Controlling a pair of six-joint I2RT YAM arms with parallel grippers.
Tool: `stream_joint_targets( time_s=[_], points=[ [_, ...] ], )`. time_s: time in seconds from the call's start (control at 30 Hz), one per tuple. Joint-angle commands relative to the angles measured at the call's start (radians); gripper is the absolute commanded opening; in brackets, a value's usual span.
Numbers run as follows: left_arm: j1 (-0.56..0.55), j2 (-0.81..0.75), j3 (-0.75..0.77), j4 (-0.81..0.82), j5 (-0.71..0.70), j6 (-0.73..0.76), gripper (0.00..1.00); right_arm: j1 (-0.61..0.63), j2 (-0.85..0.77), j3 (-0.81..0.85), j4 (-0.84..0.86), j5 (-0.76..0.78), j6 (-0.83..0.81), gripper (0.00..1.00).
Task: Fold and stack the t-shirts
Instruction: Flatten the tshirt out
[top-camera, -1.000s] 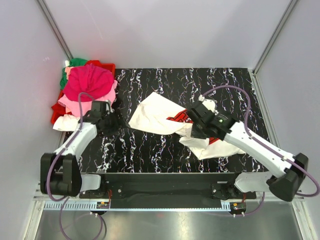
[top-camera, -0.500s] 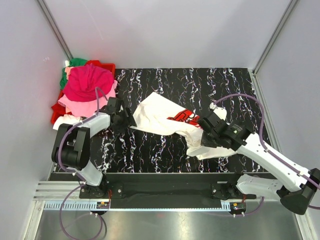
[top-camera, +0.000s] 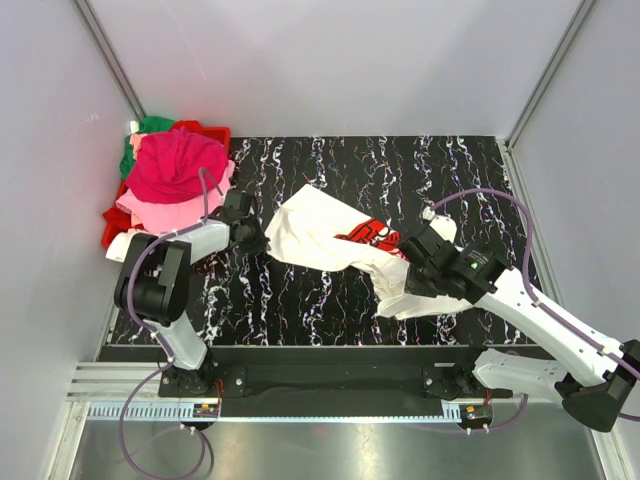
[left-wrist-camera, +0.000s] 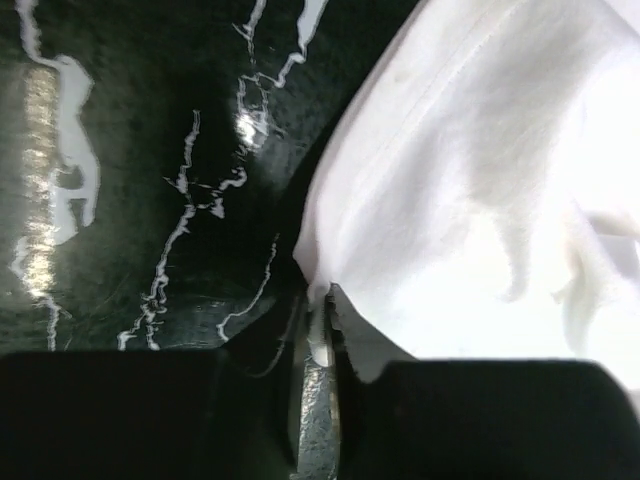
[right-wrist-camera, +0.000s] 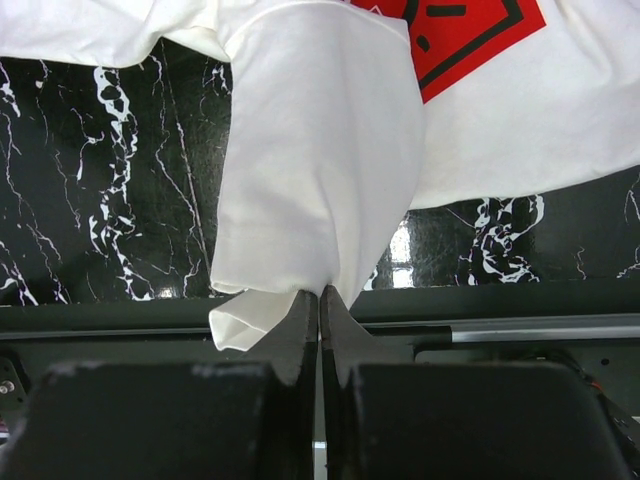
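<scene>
A large white t-shirt (top-camera: 320, 232) with a red print lies crumpled across the middle of the black marbled table. My left gripper (top-camera: 262, 242) sits at the shirt's left edge, shut on a pinch of its white cloth (left-wrist-camera: 322, 310). My right gripper (top-camera: 397, 285) is at the shirt's right side, shut on a bunched fold of the white t-shirt (right-wrist-camera: 320, 180), which hangs from its jaws with the red print (right-wrist-camera: 465, 35) behind. A heap of magenta (top-camera: 175, 163), pink (top-camera: 160, 212) and green (top-camera: 148, 128) t-shirts lies at the far left.
A red plastic bin (top-camera: 212, 131) holds the heap at the table's left edge; a white cloth (top-camera: 128, 245) spills beside it. Pale walls close in the table on three sides. The arms' base rail (top-camera: 330, 365) runs along the near edge.
My left gripper reached right to the shirt's left edge and shut on the cloth. My right gripper, still shut on its fold, pulled the shirt's right side toward the near right.
</scene>
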Motion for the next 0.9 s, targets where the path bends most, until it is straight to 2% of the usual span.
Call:
stream_joint_targets(
  time_s=[0.0,0.07,0.17,0.33,0.5,0.63,0.77,0.87],
  points=[
    [-0.026,0.016,0.015,0.027,0.009,0.001,0.0,-0.006,-0.029,-0.002,-0.029,0.061,0.033,0.0],
    [-0.031,-0.01,0.017,0.021,0.018,0.001,0.0,-0.004,-0.039,0.011,-0.037,0.077,0.039,0.0],
    [-0.031,-0.155,0.046,-0.06,0.004,0.011,0.0,-0.009,-0.057,0.088,-0.09,0.163,0.06,0.0],
    [-0.031,-0.398,0.181,-0.287,-0.046,0.066,0.0,-0.009,-0.114,0.282,-0.152,0.265,0.002,0.0],
    [-0.031,-0.651,0.424,-0.485,-0.048,0.129,0.0,-0.007,-0.2,0.53,-0.064,0.268,-0.263,0.0],
    [-0.031,-0.768,0.647,-0.577,-0.056,0.177,0.0,-0.009,-0.263,0.748,0.041,0.204,-0.453,0.0],
    [-0.031,-0.854,0.864,-0.594,-0.03,0.232,0.0,-0.009,-0.318,0.886,0.172,0.023,-0.634,0.0],
    [-0.031,-0.909,0.95,-0.56,-0.02,0.249,0.0,-0.01,-0.348,0.966,0.245,-0.112,-0.71,0.0]
  ],
)
